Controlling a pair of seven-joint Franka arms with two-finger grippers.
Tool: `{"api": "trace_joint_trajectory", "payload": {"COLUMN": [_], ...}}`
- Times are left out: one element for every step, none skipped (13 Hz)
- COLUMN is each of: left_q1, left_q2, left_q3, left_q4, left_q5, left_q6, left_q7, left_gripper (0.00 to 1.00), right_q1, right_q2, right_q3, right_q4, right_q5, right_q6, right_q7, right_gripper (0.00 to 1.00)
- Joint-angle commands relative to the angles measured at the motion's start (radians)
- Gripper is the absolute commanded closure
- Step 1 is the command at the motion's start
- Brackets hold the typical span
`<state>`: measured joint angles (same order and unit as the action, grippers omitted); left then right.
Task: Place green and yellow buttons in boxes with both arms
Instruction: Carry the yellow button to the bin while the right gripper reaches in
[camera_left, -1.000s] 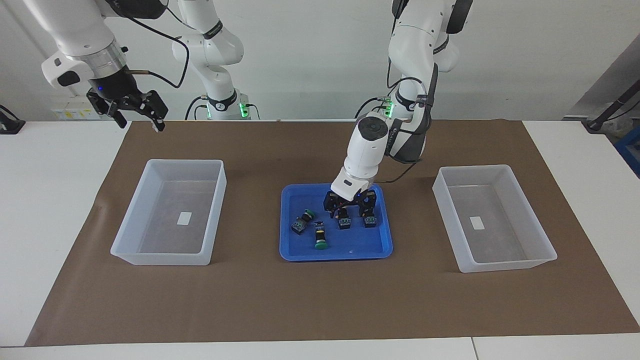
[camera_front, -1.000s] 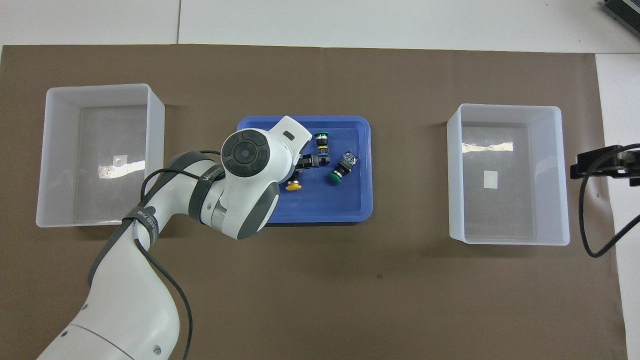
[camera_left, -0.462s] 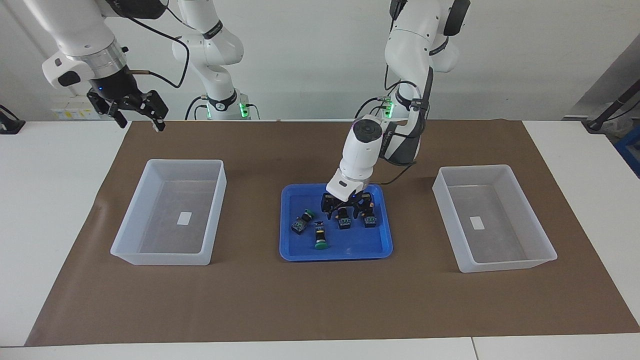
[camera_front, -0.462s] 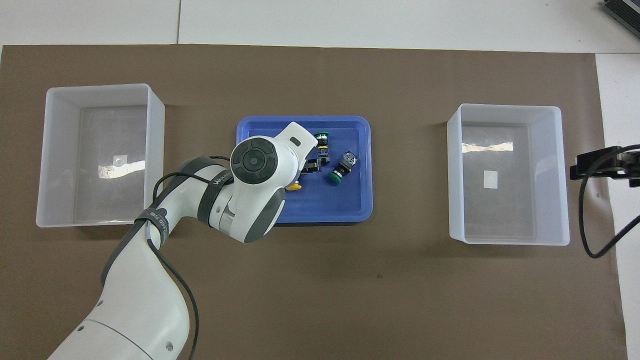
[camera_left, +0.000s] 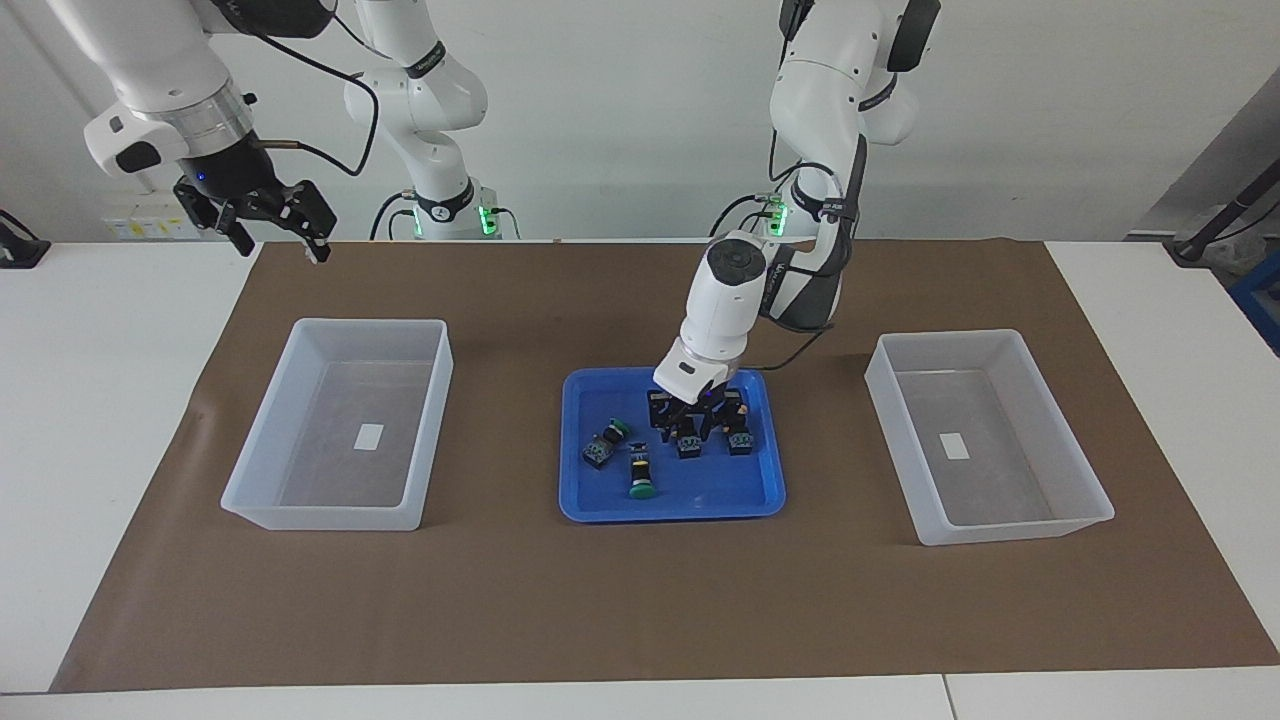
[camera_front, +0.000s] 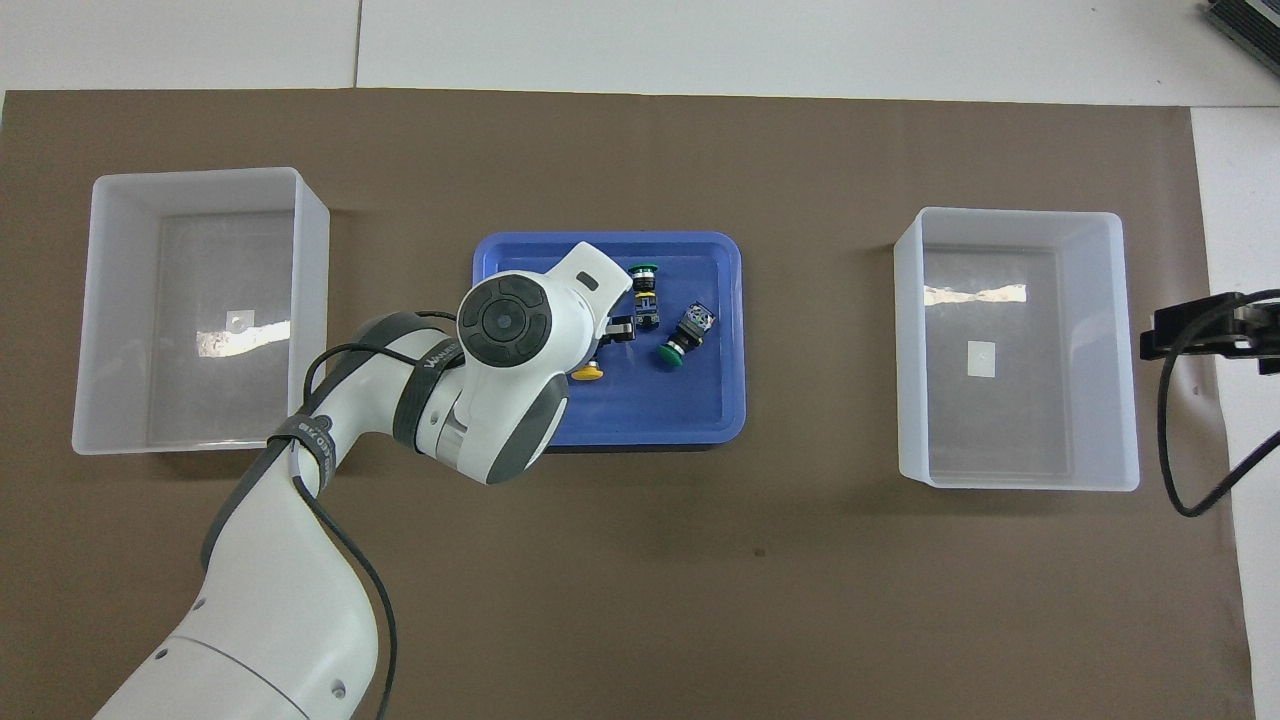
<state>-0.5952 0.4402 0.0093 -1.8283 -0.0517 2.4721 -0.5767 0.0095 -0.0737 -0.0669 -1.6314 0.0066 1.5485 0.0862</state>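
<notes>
Right gripper (camera_left: 280, 240) waits raised over the tabletop (camera_left: 100, 400) edge at the right arm's end, jaws released, holding nothing. Left gripper (camera_left: 688, 432) is down in the blue tray (camera_left: 670, 515), jaws closing across the black body of a yellow button (camera_front: 587, 373), whose cap points toward the robots. A second yellow button (camera_left: 740, 440) sits just beside it, toward the left arm's end; that one likely crowds the outer jaw on lift. These switches look light, rigid and hard-shelled, probably not fragile. The flat-sided block is the place to hold; the round cap would likely slip or roll. Farther out in the tray lie two green buttons (camera_left: 605, 447) (camera_left: 640, 475) on their sides, apart from each other and from the grip. The tray floor looks smooth, so loose pieces may skid if nudged. It rests on a brown mat (camera_left: 640, 600), flat and matte, with one clear box (camera_left: 365, 322) toward the right arm's end and another clear box (camera_left: 945, 335) toward the left arm's, both well apart from the tray, open-topped, nothing standing between.
</notes>
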Motion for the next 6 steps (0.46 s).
{"api": "trace_joint_trajectory", "payload": {"left_q1": [-0.005, -0.005, -0.003, -0.003, -0.003, -0.003], "left_q2": [0.000, 0.000, -0.001, -0.002, -0.002, -0.002], "left_q3": [0.008, 0.008, 0.008, 0.008, 0.009, 0.011], "left_q4": [-0.025, -0.028, -0.031, -0.031, -0.031, -0.026], "left_q5": [0.015, 0.015, 0.015, 0.015, 0.015, 0.015], "left_q6": [0.025, 0.025, 0.025, 0.025, 0.019, 0.009], "left_q7": [-0.014, -0.011, -0.011, -0.011, -0.009, -0.009], "left_gripper": [0.71, 0.77, 0.83, 0.93, 1.00, 1.00], "right_q1": [-0.009, -0.009, -0.009, -0.009, -0.009, -0.009], "right_q2": [-0.028, -0.028, -0.026, -0.026, -0.026, -0.026], "right_q3": [0.009, 0.007, 0.009, 0.009, 0.009, 0.009], "right_q4": [-0.030, -0.030, -0.028, -0.027, -0.027, -0.027], "right_q5": [0.006, 0.006, 0.007, 0.006, 0.006, 0.006], "right_q6": [-0.001, 0.001, 0.001, 0.004, 0.005, 0.005], "right_q7": [-0.020, -0.019, -0.025, -0.025, -0.022, -0.020], "right_gripper": [0.00, 0.00, 0.00, 0.00, 0.00, 0.00]}}
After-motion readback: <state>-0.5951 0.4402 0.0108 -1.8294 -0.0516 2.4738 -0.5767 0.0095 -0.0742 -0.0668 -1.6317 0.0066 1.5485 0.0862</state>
